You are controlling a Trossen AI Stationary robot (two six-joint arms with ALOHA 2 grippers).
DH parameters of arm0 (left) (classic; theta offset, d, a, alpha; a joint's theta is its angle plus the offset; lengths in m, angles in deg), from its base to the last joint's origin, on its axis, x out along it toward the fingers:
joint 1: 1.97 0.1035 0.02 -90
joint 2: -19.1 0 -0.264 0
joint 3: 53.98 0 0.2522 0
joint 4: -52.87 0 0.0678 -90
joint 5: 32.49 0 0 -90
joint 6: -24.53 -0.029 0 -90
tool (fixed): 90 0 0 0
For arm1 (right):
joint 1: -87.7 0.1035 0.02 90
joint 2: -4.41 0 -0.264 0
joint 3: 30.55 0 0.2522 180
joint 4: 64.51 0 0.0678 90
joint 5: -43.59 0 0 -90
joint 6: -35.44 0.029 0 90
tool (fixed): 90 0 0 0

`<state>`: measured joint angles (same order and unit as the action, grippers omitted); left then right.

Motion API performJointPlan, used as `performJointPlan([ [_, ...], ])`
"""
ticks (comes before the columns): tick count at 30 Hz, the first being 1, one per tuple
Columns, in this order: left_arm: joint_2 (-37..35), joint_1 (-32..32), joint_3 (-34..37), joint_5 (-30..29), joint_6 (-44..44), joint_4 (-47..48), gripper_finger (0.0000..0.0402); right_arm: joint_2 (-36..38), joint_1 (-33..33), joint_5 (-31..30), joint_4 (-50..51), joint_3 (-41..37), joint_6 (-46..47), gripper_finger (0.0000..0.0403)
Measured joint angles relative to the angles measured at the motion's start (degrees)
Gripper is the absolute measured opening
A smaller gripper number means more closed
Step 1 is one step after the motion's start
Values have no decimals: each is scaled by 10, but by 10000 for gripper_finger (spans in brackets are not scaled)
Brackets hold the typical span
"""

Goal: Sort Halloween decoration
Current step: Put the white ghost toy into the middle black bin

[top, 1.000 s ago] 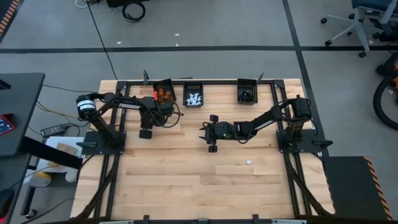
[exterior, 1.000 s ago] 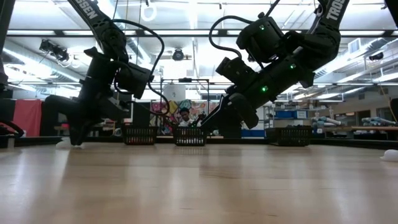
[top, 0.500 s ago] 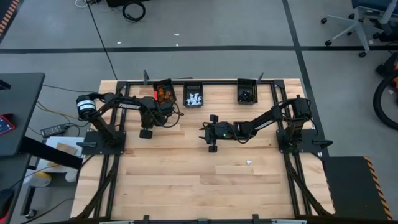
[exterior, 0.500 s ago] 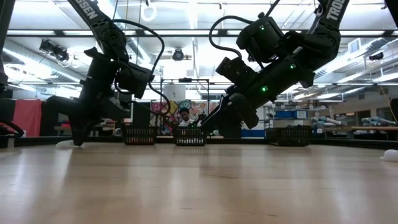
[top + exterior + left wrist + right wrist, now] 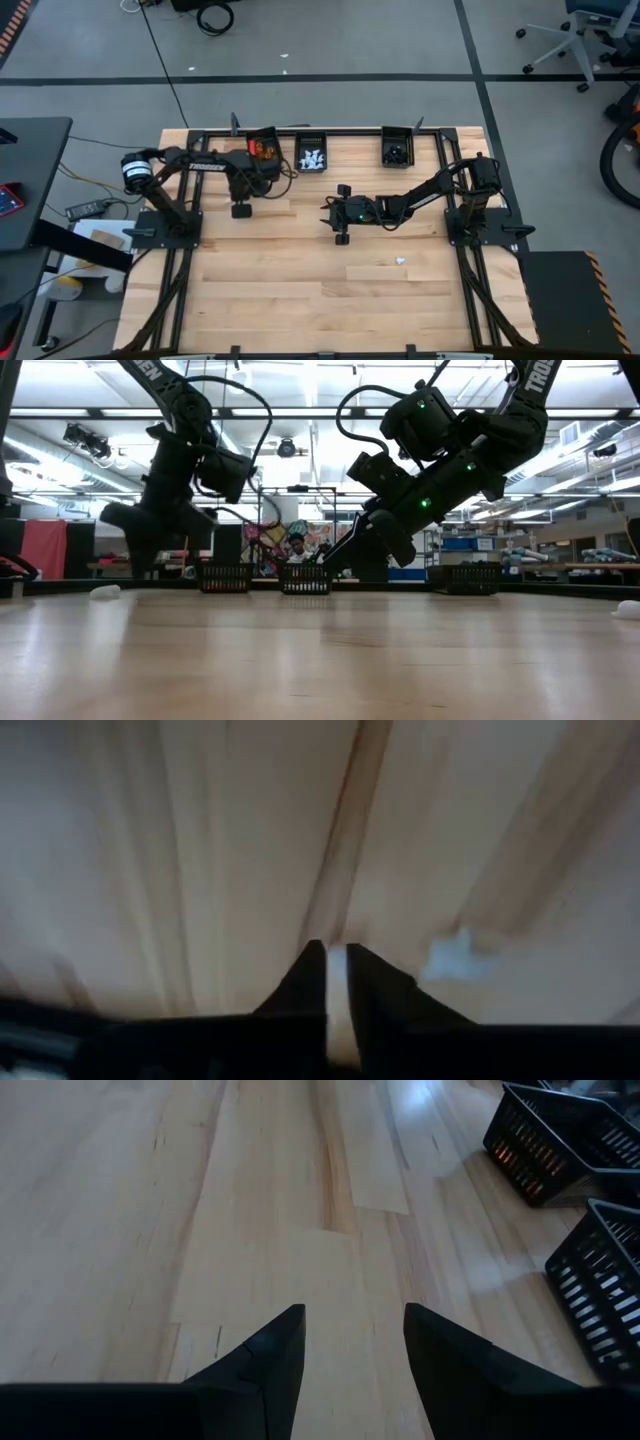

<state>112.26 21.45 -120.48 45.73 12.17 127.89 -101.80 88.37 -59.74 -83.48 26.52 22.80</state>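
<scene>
Far left in the low view, a white trinket (image 5: 104, 591) lies alone on your desk (image 5: 300, 290). Just right of it, your left end effector (image 5: 140, 565) hangs above the wood, clear of the surface. From the left wrist view, its fingers (image 5: 306, 982) stand almost together, only a thin slit between them; nothing seen in the grip, and a white trinket (image 5: 452, 956) lies on the boards beside them.

Along the far edge, three black bins: the left bin (image 5: 262, 146) holds orange pieces, the middle bin (image 5: 311, 152) white ones, the right bin (image 5: 397, 147) black ones.

Mid-desk, your right end effector (image 5: 342, 213) waits, fingers (image 5: 262, 1365) apart, empty.

Further right, a little front of the desk's middle, one white piece (image 5: 400, 261) lies loose.
</scene>
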Motion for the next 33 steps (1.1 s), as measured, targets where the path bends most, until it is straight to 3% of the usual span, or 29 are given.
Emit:
performJointPlan([
  [8,1,43,28,13,49,37,130,0,0,8,2,0,2,176],
  [13,1,43,55,15,42,7,165,0,0,9,2,0,2,176],
  [22,1,43,72,6,38,-44,152,0,0,9,2,0,3,176],
  [33,28,43,76,13,20,-48,84,0,0,9,2,0,5,176],
])
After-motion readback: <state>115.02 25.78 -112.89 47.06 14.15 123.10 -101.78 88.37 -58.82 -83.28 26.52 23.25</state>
